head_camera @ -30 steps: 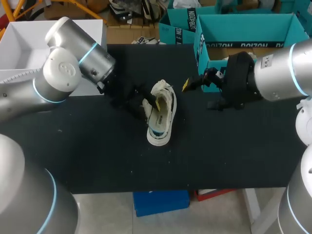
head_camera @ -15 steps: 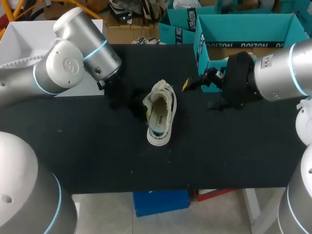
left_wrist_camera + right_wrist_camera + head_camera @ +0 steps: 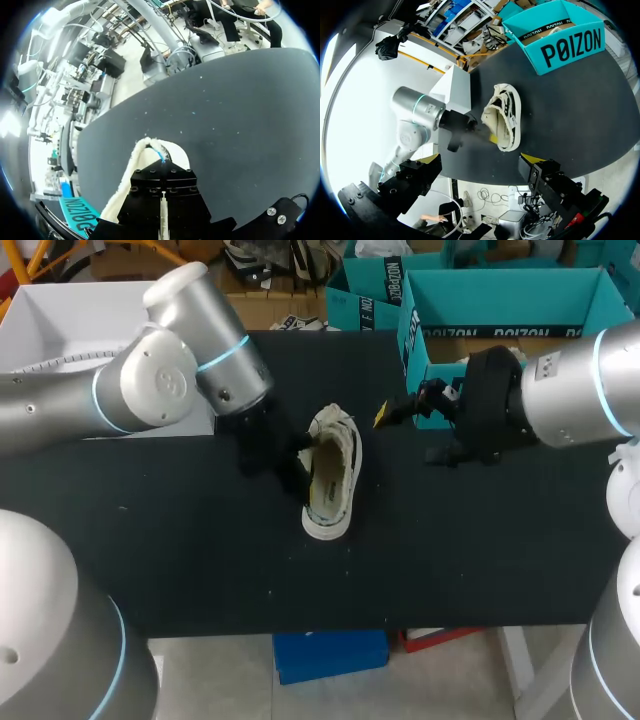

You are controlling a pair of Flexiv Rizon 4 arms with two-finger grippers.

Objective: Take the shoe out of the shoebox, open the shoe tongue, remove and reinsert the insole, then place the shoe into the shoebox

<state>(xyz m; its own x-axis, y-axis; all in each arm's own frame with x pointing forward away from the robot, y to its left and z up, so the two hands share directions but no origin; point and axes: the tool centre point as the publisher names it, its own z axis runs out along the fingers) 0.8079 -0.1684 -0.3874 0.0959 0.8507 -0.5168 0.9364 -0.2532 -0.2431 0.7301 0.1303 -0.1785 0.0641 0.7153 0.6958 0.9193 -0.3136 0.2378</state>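
Black cloth covers the bench [image 3: 200,560], which runs wide from side to side. Close to its middle, a little toward the far edge, lies the shoe [image 3: 334,490], a white, low-cut one with dark stripes on its side. It rests on its sole with the opening upward and its length running from the far edge toward the near edge. It is out of the shoebox [image 3: 510,312], a teal, lidless carton standing at the far right corner of the bench, well apart from the shoe.

The left arm [image 3: 160,390] comes in over the left edge and bends down to the shoe. The left claw [image 3: 297,465] is at the shoe's left side, right against the upper by the opening. From the left wrist view the claw's black body hides most of the shoe, and only a white padded rim with a bit of blue shows ahead of it. This claw is shut, but whether it is pinching the upper, I cannot tell.

The right arm [image 3: 570,400] reaches in from the right edge, and its dark wrist hangs in front of the shoebox's near wall. The right claw [image 3: 481,160] is spread wide and holds nothing. It is off to the right of the shoe without touching it, and in the right wrist view the shoe and the left claw lie ahead of it across bare cloth.
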